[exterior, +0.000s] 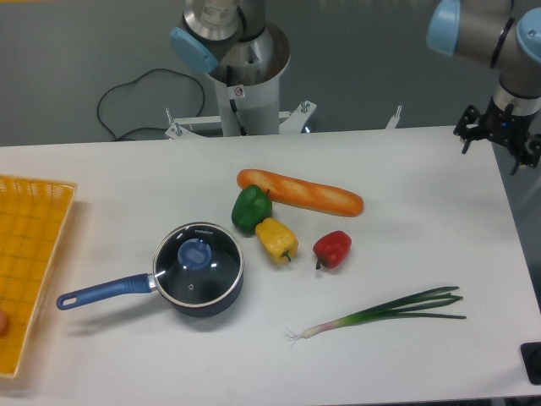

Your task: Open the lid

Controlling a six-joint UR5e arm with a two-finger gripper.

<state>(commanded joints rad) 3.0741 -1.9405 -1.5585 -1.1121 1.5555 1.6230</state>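
The round clear glass lid [198,264] with a metal rim and a blue centre knob sits closed on a dark blue saucepan [211,302] at the table's front left. The pan's long handle [103,291] points left. My gripper [499,149] hangs at the far right edge of the table, well away from the lid. Its fingers look spread open and hold nothing.
A baguette [301,192], a green pepper [250,208], a yellow pepper [276,238] and a red pepper [332,249] lie just right of the pan. A spring onion [385,313] lies front right. A yellow basket [28,262] stands at the left edge. The arm's base [245,76] stands behind the table.
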